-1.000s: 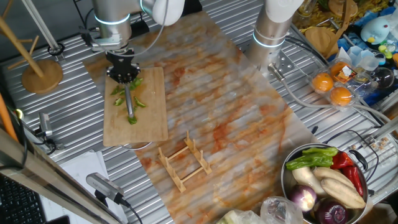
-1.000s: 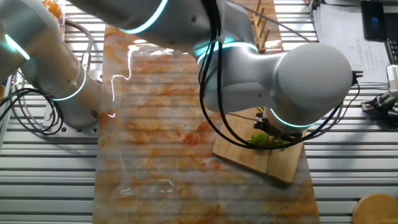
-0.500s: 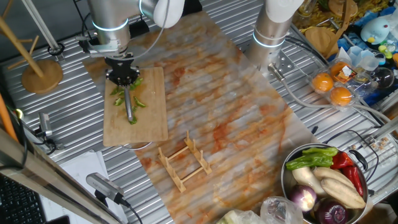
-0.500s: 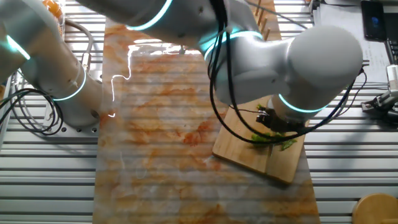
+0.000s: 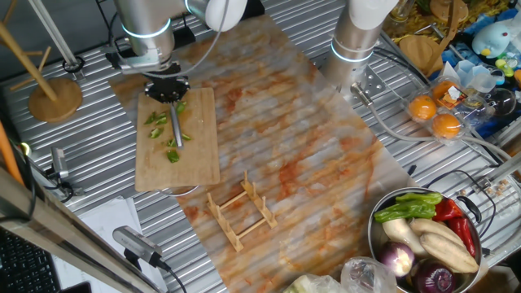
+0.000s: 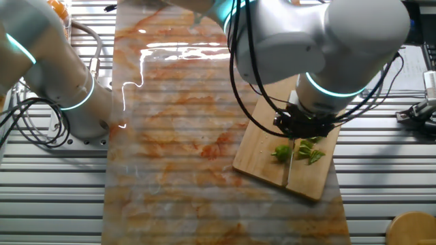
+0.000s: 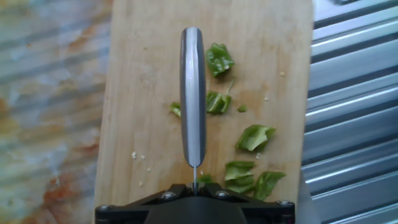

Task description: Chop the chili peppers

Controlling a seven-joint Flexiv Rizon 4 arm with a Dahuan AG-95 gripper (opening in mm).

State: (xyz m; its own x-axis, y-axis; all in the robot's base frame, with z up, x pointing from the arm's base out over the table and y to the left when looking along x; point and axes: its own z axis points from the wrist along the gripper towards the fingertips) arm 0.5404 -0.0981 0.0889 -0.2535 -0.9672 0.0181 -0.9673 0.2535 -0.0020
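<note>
Chili pepper chunks (image 7: 249,140) lie on wooden cutting board (image 7: 149,81).

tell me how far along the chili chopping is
Mostly done, it seems: the chili peppers already lie as several small green chunks scattered on the cutting board. In hand: the gripper holds the knife, its blade over the board among the pieces. Left: perhaps a few more cuts, since some chunks look larger than others.

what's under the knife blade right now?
Below the knife: bare cutting board. Chili chunks lie mostly to one side, a large piece on the other. Anything directly beneath the blade is hidden.
</note>
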